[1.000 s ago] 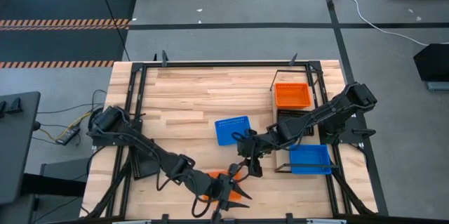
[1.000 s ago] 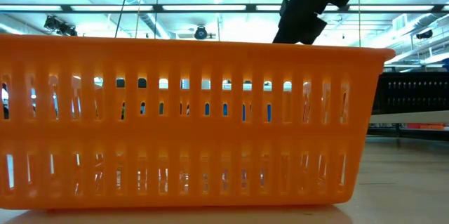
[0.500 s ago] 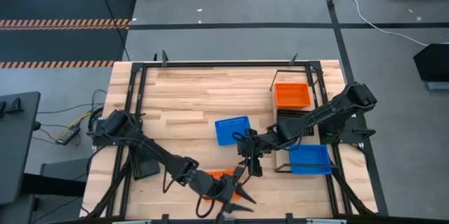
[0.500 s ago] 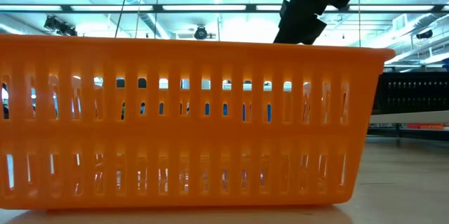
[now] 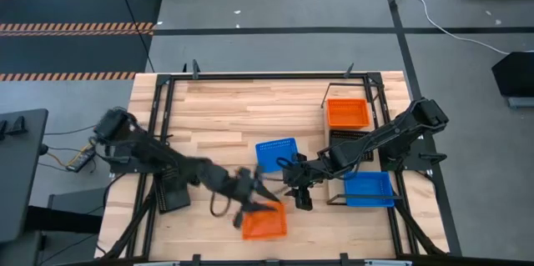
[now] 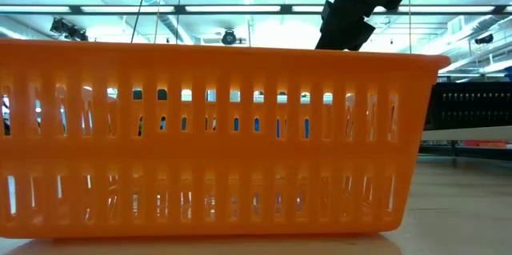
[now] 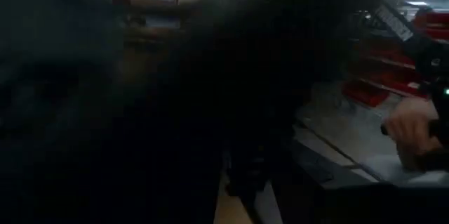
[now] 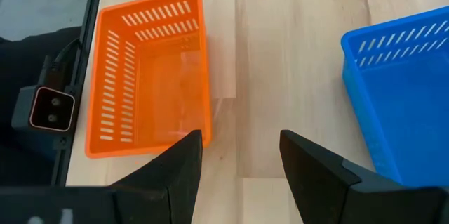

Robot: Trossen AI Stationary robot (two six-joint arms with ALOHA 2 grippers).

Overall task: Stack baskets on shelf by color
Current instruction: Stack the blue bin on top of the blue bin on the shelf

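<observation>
An orange basket (image 5: 264,222) stands upright on the tabletop near its front edge; it fills the low view (image 6: 216,135) and shows in the right wrist view (image 8: 151,76). A blue basket (image 5: 276,154) sits on the table mid-way, also in the right wrist view (image 8: 400,90). On the shelf (image 5: 327,124) at the right stand an orange basket (image 5: 347,113), a black one (image 5: 346,139) and a blue one (image 5: 368,188). My right gripper (image 5: 300,193) hangs open (image 8: 238,175) above bare table between the loose orange and blue baskets. My left gripper (image 5: 253,193) is blurred, just beyond the orange basket's far left corner.
Black metal framing (image 5: 250,76) runs round the table edge. A black basket stands under the left arm. The left wrist view is dark and blurred; a person's hand (image 7: 414,129) shows in the room beyond.
My left gripper has drawn back from over the orange basket at the front edge, going toward the table's far and left side. The basket, uncovered now, stands where it was. My right gripper has kept still.
</observation>
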